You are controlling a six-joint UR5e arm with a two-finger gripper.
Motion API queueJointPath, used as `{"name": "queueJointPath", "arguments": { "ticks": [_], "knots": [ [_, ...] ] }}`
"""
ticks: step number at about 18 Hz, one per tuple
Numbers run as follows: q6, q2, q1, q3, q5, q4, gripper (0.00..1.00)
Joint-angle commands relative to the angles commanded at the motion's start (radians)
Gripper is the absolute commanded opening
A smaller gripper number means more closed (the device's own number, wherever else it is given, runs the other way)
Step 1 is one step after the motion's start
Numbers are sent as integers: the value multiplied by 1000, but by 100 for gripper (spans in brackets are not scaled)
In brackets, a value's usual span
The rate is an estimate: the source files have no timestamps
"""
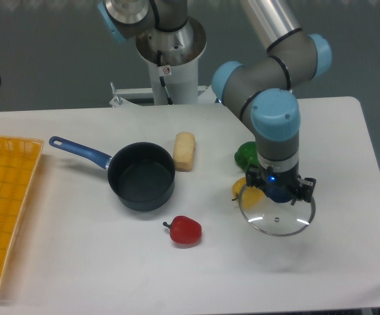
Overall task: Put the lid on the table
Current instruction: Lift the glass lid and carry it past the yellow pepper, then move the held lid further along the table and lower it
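The round glass lid with its thin silver rim hangs a little above the white table, at the right of centre. My gripper points straight down over the lid's middle and is shut on the lid's knob, which shows between the fingers. A faint shadow of the lid lies on the table below it. The lid's left edge overlaps a yellow pepper in the view.
A dark saucepan with a blue handle stands open left of centre. Beside it lies a pale bread roll. A red pepper sits in front, a green pepper behind the gripper. A yellow mesh tray fills the left edge.
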Motion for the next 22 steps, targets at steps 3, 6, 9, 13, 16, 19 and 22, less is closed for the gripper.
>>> {"name": "queueJointPath", "arguments": {
  "ticks": [3,6,9,13,16,19,22],
  "knots": [
    [0,-15,8,5,0,5,61],
    [0,-41,8,18,2,32,61],
    [5,-64,9,20,2,66,61],
    [18,-78,18,26,5,66,61],
    [20,-104,21,46,5,66,61],
    [21,-130,21,63,5,68,61],
    [23,-138,21,64,5,69,61]
  ]
}}
